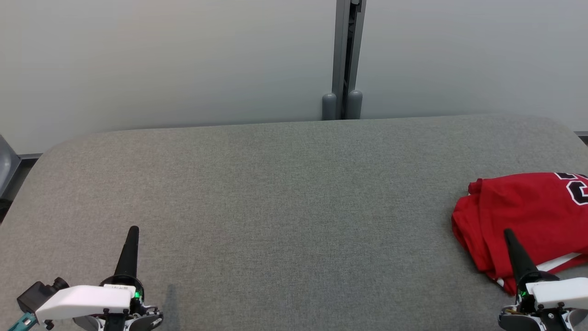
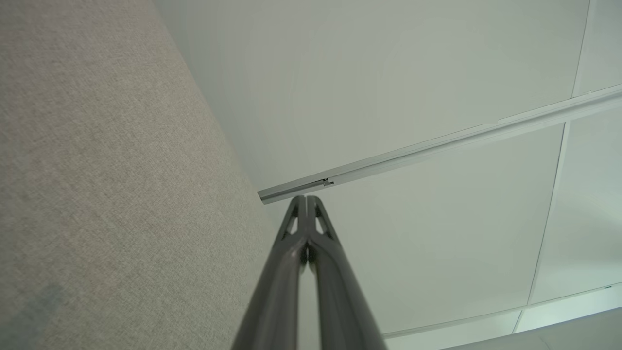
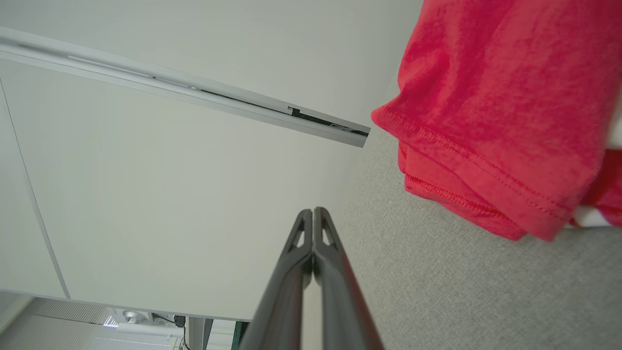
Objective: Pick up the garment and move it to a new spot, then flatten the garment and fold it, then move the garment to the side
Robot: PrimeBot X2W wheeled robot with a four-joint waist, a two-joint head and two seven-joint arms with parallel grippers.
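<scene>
At the lower left of your head view, the left gripper (image 1: 132, 231) points up the frame, its two long dark fingers pressed together on nothing. At the lower right, the right gripper (image 1: 507, 232) is likewise clenched and empty. Just beyond it, the folded red jersey garment with white trim (image 1: 528, 207) lies on the grey fabric-covered table (image 1: 285, 184) at the right edge. Farther up, a grey metal post (image 1: 344, 55) divides the pale wall panels.
</scene>
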